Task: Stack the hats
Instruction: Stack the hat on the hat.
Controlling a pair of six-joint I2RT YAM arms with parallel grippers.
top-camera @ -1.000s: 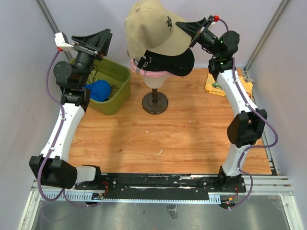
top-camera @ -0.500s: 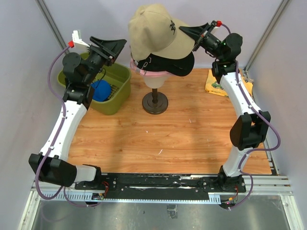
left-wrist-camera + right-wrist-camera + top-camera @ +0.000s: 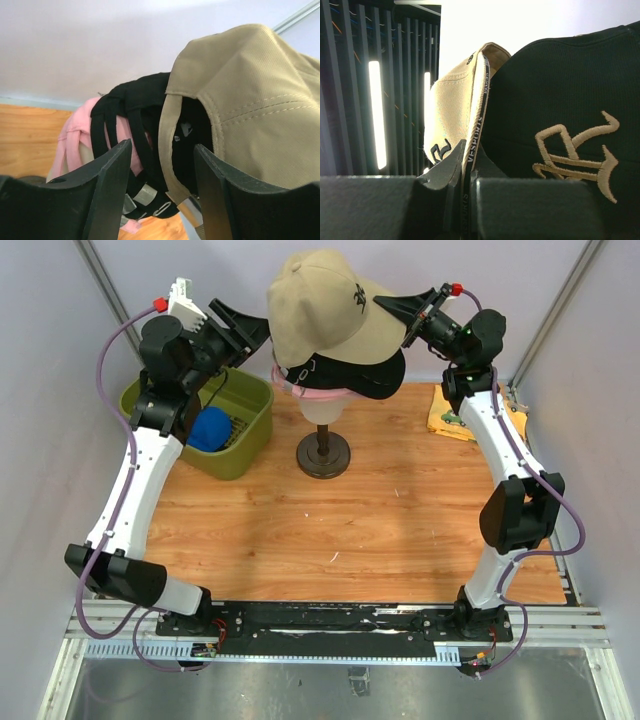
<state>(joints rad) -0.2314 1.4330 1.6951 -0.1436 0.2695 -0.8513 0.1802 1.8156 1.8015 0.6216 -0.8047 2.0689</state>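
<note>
1. The pink hat (image 3: pixel 300 392) and black hats (image 3: pixel 372 370) are stacked on the mannequin head (image 3: pixel 322 412) at far centre. The beige hat (image 3: pixel 320 302) sits tilted on top. The blue hat (image 3: pixel 210 428) lies in the bin (image 3: pixel 252 435) at left, not yet stacked.
2. The right pincer (image 3: pixel 468 170) is clamped on the beige hat's brim. The left pincer (image 3: pixel 162 150) stands wide and empty, just beside the hat's back edge.

Pale lilac walls (image 3: pixel 40 390) close in behind and outward of the left claw (image 3: pixel 255 328) and the right claw (image 3: pixel 385 300). Below both lies an evenly lit wooden tabletop (image 3: pixel 330 520). Slanting metal struts (image 3: pixel 101 278) climb the corners. In the right wrist view, left of that claw, a dark slatted panel (image 3: pixel 350 75) carries bright light strips (image 3: pixel 375 115).
</note>
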